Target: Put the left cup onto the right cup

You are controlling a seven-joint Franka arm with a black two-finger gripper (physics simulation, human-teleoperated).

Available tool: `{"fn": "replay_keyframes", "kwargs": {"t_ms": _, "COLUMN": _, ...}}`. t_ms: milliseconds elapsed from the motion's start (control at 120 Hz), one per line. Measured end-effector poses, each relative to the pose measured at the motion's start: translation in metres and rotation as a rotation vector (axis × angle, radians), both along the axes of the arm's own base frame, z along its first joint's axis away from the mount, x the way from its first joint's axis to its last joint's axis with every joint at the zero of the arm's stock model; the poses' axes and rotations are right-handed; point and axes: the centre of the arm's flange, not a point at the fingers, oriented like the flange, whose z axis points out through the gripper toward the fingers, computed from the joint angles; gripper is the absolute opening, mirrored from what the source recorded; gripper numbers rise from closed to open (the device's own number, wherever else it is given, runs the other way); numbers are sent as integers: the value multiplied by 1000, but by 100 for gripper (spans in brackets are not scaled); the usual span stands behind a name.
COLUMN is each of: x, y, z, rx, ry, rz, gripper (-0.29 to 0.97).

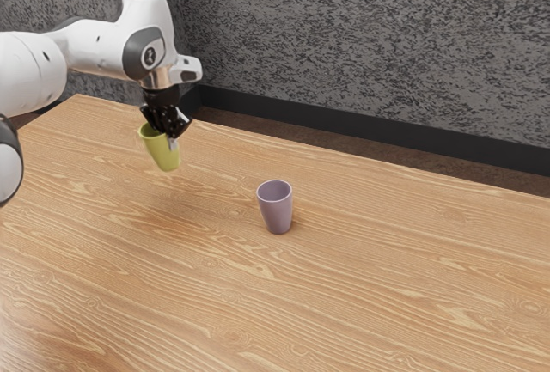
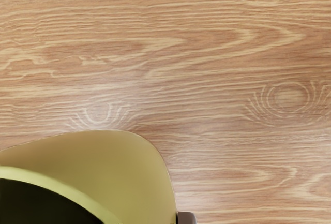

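A yellow-green cup [image 1: 162, 149] hangs tilted above the wooden table, its rim held by my black gripper [image 1: 168, 132], which is shut on it. In the wrist view the same green cup [image 2: 103, 172] looms large just under my hand, its dark inside showing at the corner. A purple cup [image 1: 275, 205] stands upright on the table, to the exterior view's right of the held cup and lower, well apart from it.
The wooden table [image 1: 361, 303] stretches wide toward the exterior view's right and front. A dark speckled wall [image 1: 369, 37] with a black baseboard runs behind the table's far edge.
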Motion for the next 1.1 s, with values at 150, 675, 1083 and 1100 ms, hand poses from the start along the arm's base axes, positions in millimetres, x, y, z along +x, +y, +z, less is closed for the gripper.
{"fn": "replay_keyframes", "kwargs": {"t_ms": 150, "x": 6, "y": -32, "z": 12, "rx": -14, "ry": -10, "rz": -34, "gripper": -11}}
{"fn": "replay_keyframes", "kwargs": {"t_ms": 675, "x": 10, "y": -130, "z": 17, "rx": -53, "ry": 18, "rz": -78, "gripper": -11}}
{"fn": "replay_keyframes", "kwargs": {"t_ms": 1083, "x": 26, "y": -185, "z": 10, "rx": -38, "ry": -5, "rz": -90, "gripper": -11}}
{"fn": "replay_keyframes", "kwargs": {"t_ms": 1100, "x": 28, "y": -186, "z": 10, "rx": -36, "ry": -8, "rz": -90, "gripper": -11}}
